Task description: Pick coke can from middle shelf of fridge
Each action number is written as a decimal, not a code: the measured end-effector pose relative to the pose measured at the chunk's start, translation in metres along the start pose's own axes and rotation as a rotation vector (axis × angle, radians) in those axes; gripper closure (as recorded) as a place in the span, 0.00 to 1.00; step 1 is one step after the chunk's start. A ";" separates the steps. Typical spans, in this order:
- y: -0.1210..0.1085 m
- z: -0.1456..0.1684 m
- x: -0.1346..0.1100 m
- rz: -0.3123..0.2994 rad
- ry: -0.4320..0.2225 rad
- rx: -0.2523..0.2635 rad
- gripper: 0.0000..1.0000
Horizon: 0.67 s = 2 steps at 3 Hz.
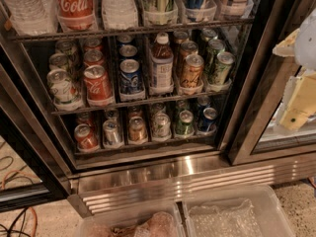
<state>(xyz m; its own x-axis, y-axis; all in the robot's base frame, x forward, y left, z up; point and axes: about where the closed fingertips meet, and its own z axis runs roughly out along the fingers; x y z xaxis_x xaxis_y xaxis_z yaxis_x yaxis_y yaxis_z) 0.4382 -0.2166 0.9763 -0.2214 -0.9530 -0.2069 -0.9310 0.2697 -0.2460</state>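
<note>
A coke can [97, 84] stands front-left on the middle shelf [163, 98] of the fridge [197, 176], the end effector [301, 101] hangs far right, open and empty.

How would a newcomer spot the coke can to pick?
The gripper hangs at the right edge, outside the open fridge. On its middle shelf, the rack with one brown bottle, the coke can fronts the second lane from the left. It is red with white script, between a pale can and a blue can.

Red/wht coke can [98, 84]; cream gripper [300, 102] right
</note>
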 end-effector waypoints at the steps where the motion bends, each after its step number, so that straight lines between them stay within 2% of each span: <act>1: 0.000 0.000 0.000 0.000 -0.002 0.002 0.00; 2: -0.001 -0.003 -0.006 -0.027 -0.015 0.020 0.00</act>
<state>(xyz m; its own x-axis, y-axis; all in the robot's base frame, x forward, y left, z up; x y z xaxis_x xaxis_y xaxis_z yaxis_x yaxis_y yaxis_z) 0.4400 -0.2120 0.9802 -0.1917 -0.9579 -0.2137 -0.9304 0.2467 -0.2710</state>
